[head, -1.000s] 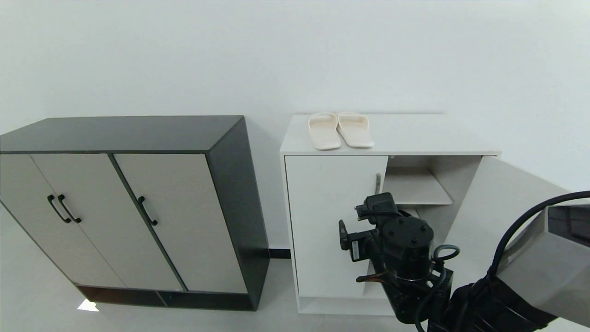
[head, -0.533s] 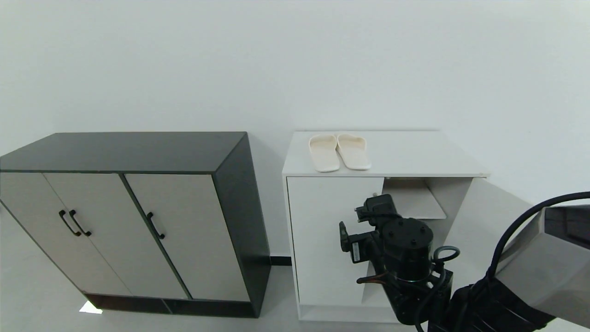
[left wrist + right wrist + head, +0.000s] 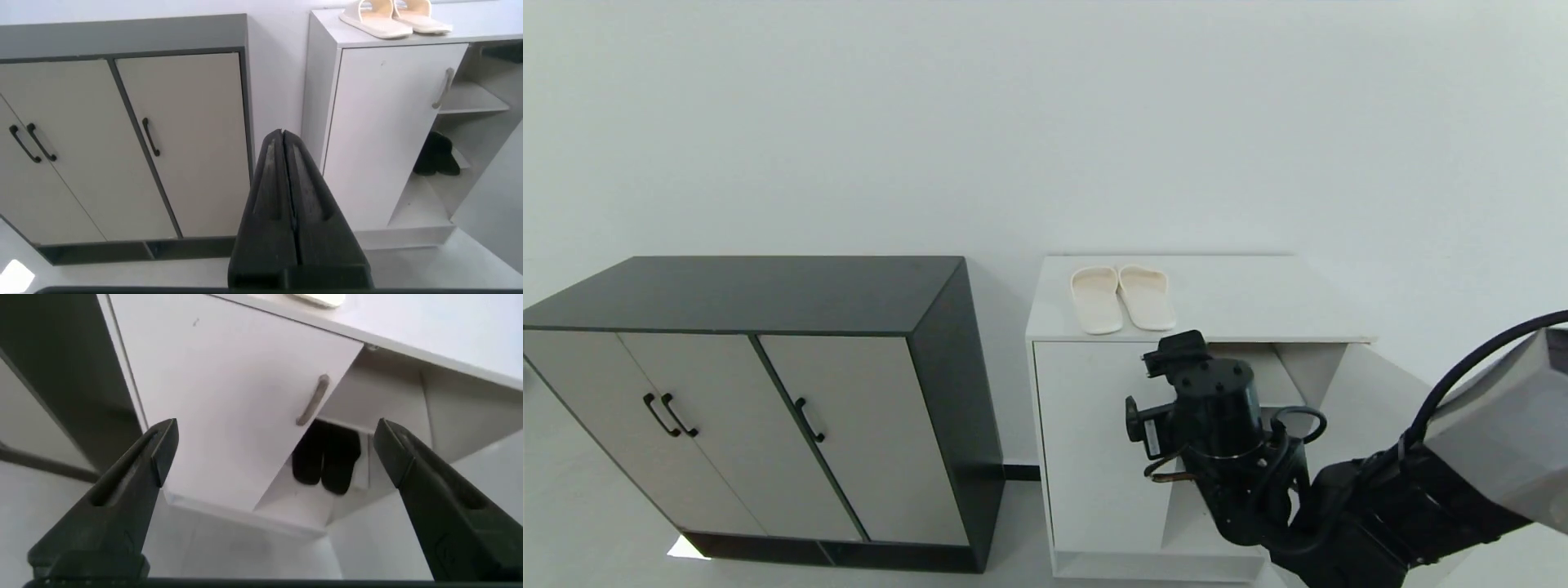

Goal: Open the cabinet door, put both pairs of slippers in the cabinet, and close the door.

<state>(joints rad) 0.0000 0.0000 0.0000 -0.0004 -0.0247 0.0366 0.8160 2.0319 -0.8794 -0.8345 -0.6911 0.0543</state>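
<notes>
While your right gripper (image 3: 275, 433) gapes wide and empty, the cabinet (image 3: 221, 384) stands open just ahead (black slippers (image 3: 327, 461) inside); your left gripper (image 3: 283, 143) is pressed closed.

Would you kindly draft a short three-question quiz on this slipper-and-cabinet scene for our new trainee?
1. True or false: the cream slippers lie on top of the white cabinet.
2. The black slippers are: A on top of it; B inside it; C beneath it.
3. Fill in: the left tool is ___, the right tool is ___.
Key: 1 true; 2 B; 3 shut, open.
</notes>
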